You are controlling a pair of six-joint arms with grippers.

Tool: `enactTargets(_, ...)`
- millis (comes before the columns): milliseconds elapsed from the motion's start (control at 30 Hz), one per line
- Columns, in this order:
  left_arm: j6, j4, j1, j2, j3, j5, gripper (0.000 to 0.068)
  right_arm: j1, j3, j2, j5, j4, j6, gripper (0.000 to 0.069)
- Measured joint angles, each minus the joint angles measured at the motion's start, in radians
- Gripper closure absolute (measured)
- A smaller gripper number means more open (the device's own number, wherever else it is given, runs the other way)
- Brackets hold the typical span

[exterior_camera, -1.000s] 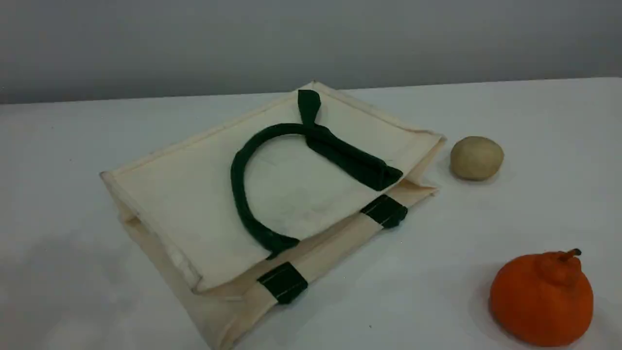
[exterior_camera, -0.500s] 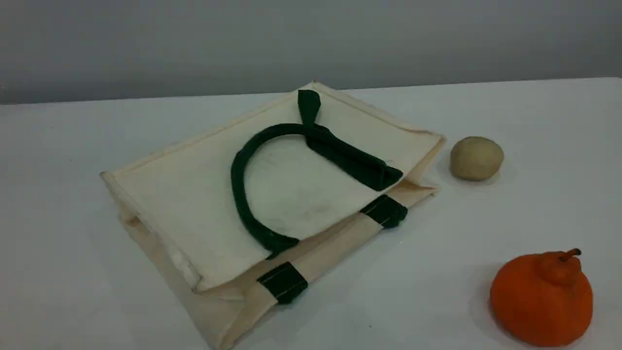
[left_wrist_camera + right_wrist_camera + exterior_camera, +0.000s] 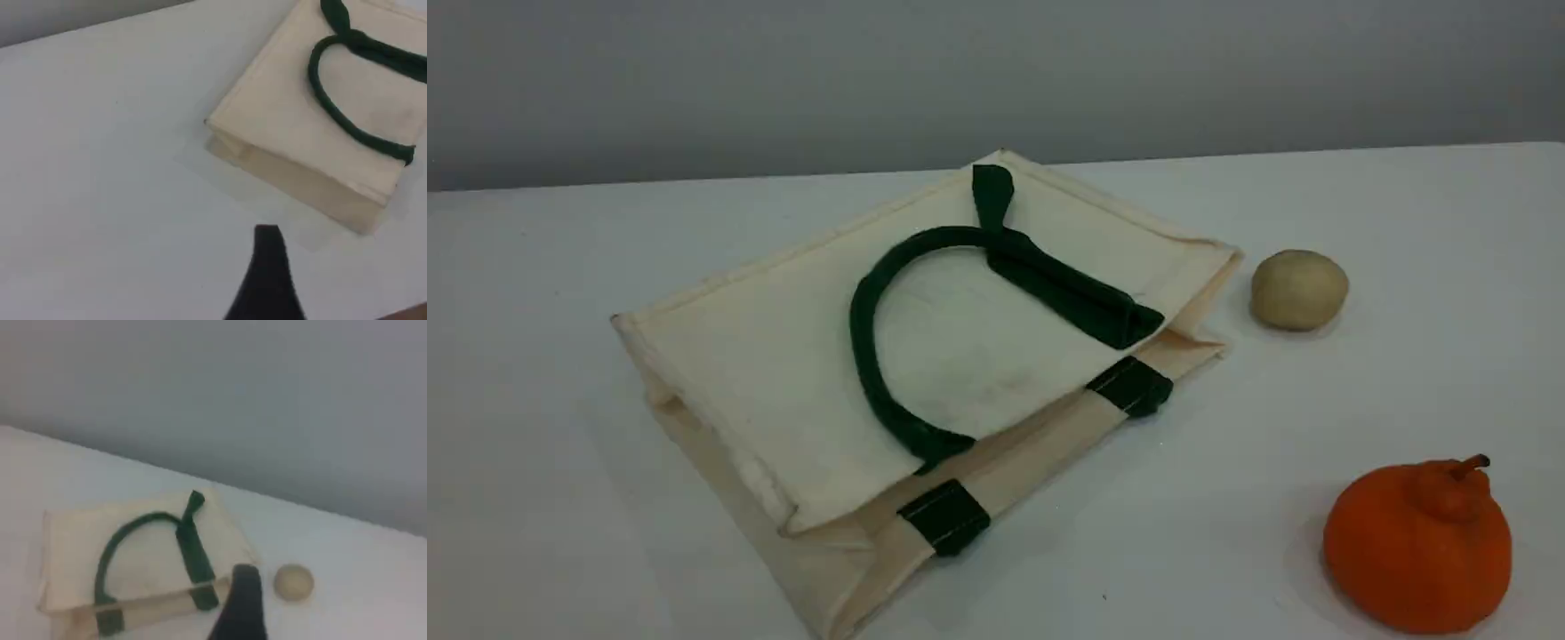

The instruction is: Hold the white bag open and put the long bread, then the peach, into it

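Observation:
The white bag (image 3: pixel 783 356) lies flat and closed on the table, its dark green handle (image 3: pixel 860 329) curled over the top panel. Its rim, with green patches (image 3: pixel 944 516), faces the front right. The left wrist view looks down on the bag (image 3: pixel 287 127) from beyond its bottom left corner, with my left gripper's dark fingertip (image 3: pixel 268 267) above bare table. In the right wrist view, my right gripper's fingertip (image 3: pixel 243 600) overlaps only the bag's right end. Neither gripper holds anything and both stand shut. The peach is out of view, but a brown end of the long bread shows at the bottom right of the left wrist view.
A round beige lump (image 3: pixel 1298 289) sits just right of the bag's far corner and shows too in the right wrist view (image 3: pixel 293 581). A large orange fruit (image 3: pixel 1416 547) with a stem stands at the front right. A grey wall runs behind the white table (image 3: pixel 560 267).

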Motion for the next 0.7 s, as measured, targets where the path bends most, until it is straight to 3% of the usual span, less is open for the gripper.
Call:
enactTargets(200, 0.0, -0.003, 0.0, -0.146, 0.107, -0.002, 0.0157, 0.0, 0.146, -0.121, 0.007, -0.094, 0.087, 0.0102)
enactTargets(533, 0.001, -0.003, 0.0, -0.197, 0.312, -0.131, 0.0157, 0.0, 0.401, -0.12, -0.072, -0.14, 0.116, 0.0102)
enactTargets(700, 0.001, -0.003, 0.0, -0.197, 0.374, -0.169, 0.0157, 0.0, 0.422, -0.12, -0.086, -0.14, 0.116, 0.0102)
